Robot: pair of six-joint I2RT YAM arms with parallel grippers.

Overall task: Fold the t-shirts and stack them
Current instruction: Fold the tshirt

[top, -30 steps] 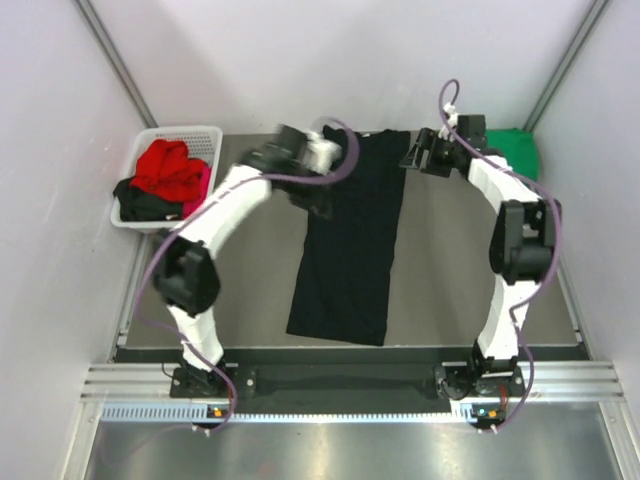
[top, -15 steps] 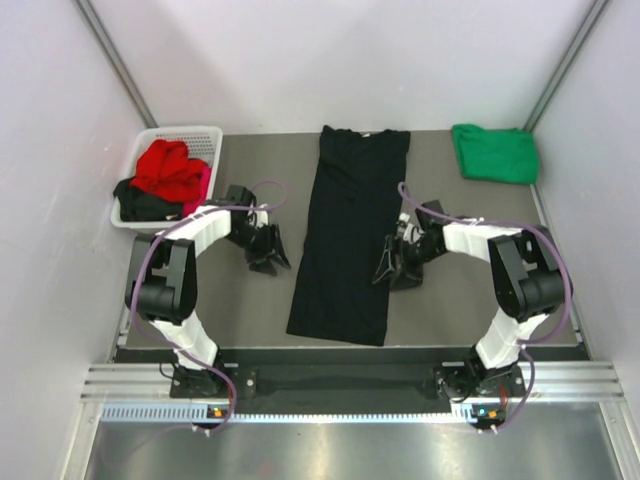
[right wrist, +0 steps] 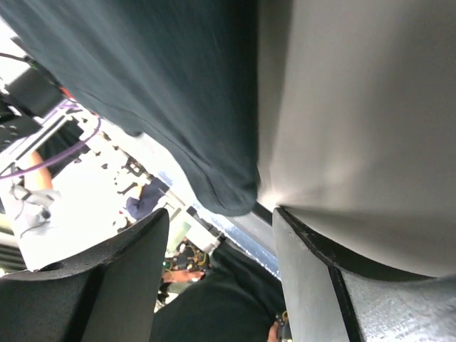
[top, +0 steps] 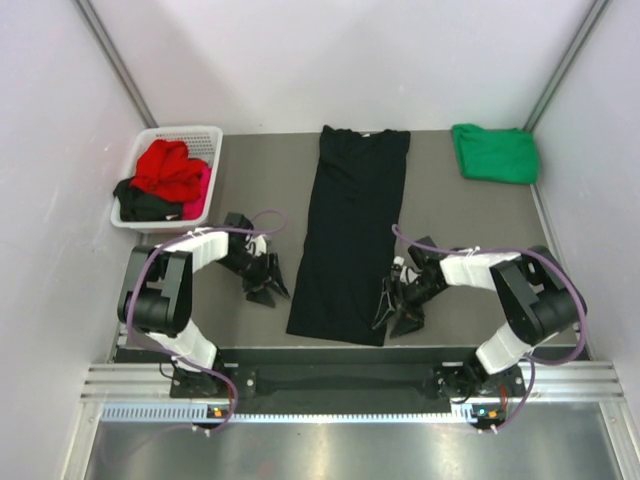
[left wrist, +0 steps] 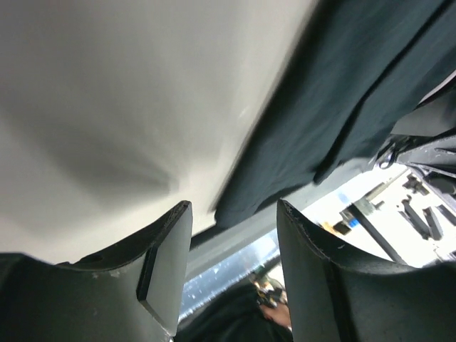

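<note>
2 grippers low over the table [top: 450,215], near its front. Left gripper [top: 268,290] just left of the flat, lengthwise black t-shirt [top: 350,230]; right gripper [top: 395,315] at its near right edge. Both with fingers spread, grasping nothing. Farther back, folded green t-shirt [top: 495,152] at right, red t-shirt [top: 165,168] heaped in the white basket [top: 182,132] at left.

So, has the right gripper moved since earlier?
Yes. The right gripper came from near the green t-shirt down to the near hem of the black t-shirt.
</note>
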